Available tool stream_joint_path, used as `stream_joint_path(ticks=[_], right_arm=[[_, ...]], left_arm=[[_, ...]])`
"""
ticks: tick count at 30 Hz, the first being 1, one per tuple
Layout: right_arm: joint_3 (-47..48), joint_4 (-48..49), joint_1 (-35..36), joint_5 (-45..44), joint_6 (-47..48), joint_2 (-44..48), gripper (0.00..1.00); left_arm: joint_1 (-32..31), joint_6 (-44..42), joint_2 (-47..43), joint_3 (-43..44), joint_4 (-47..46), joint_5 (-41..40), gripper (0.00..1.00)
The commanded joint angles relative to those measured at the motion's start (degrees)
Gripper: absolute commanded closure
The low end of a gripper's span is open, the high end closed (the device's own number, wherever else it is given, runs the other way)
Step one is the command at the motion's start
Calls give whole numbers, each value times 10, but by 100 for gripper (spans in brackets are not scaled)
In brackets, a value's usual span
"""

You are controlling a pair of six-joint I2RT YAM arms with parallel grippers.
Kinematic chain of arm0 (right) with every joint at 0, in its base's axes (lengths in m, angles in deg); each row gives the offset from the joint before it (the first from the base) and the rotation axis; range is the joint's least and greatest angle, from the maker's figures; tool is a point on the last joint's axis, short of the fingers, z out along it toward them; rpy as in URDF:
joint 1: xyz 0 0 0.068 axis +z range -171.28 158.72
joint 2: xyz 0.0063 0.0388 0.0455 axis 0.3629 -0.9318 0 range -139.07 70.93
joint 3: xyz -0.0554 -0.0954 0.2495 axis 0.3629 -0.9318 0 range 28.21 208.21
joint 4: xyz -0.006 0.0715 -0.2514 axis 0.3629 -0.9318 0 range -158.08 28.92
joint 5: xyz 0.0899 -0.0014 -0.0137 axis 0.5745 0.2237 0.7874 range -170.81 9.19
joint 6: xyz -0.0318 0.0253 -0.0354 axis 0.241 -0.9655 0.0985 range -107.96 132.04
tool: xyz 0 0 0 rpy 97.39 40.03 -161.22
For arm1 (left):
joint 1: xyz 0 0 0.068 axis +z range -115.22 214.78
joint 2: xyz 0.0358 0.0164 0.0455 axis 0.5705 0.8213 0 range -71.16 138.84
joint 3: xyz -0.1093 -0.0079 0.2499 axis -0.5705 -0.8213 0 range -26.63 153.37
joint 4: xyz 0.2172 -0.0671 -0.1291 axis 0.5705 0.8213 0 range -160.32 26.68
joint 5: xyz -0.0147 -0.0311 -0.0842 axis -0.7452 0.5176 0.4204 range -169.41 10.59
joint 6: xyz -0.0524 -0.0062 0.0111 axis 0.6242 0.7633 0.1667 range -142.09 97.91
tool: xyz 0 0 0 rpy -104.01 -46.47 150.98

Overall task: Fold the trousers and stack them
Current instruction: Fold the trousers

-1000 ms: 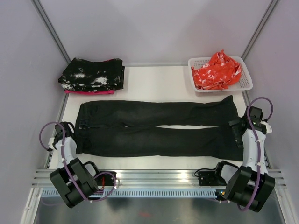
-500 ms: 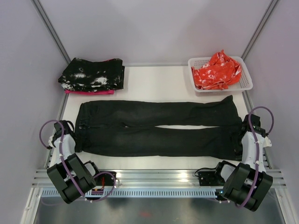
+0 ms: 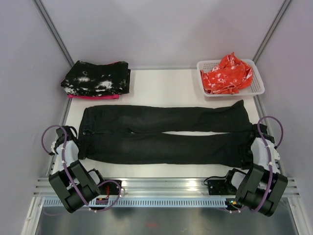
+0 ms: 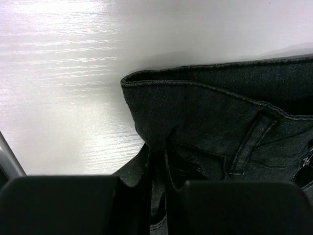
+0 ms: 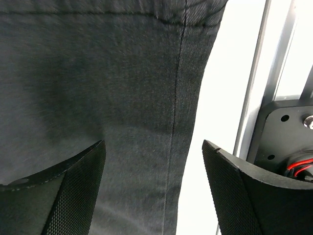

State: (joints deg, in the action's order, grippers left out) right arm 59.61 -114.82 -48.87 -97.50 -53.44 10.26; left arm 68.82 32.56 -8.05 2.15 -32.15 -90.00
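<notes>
Trousers (image 3: 161,134) lie flat, plain black, legs straight and side by side. Left gripper (image 4: 157,164) is clenched on the waistband (image 4: 205,90). The right gripper (image 5: 152,147) stands released over a leg end.

The trousers (image 3: 161,134) were matt black cloth, finely grained. The table (image 3: 161,84) was smooth, pale, faintly glossy wood grain. On my right claw (image 5: 152,152) the pads (image 5: 73,196) were rough, dimpled.

The desk (image 3: 166,83) carries the trousers (image 3: 161,134) laid flat; beyond their waist end, a folded stack (image 3: 97,78); beyond their cuffs, a basket (image 3: 257,84).
</notes>
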Motion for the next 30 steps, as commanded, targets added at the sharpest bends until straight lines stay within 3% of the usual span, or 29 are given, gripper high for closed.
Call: stream_joint_path(ticks=[1, 8, 13, 14, 17, 18, 19, 20, 26, 30], right_arm=[[15, 9, 14, -22, -29, -50, 14], [-16, 70, 16, -34, -19, -107, 17], [-21, 79, 16, -26, -19, -117, 28], [-20, 78, 16, -26, -20, -122, 42], [-19, 79, 16, -27, -15, -118, 62], [-20, 79, 16, -28, -12, -115, 77], [-20, 79, 16, -26, -10, -113, 84], [-18, 76, 16, -25, -9, -110, 97], [39, 14, 18, -51, 3, -82, 100], [114, 4, 35, -40, 9, -84, 100]], left_arm=[[2, -24, 3, -7, -39, 7, 98], [2, -25, -11, -3, -38, -7, 98], [2, -29, -17, 0, -29, -17, 98], [2, -29, -18, -2, -28, -17, 98], [2, -31, -26, 2, -26, -16, 98], [2, -36, -27, 8, -22, -15, 98], [2, -39, -30, 14, -17, -9, 98], [2, -48, -32, 29, -10, -8, 98], [-1, -53, -37, 90, 26, 13, 98], [-16, -44, -33, 154, 76, -17, 98]])
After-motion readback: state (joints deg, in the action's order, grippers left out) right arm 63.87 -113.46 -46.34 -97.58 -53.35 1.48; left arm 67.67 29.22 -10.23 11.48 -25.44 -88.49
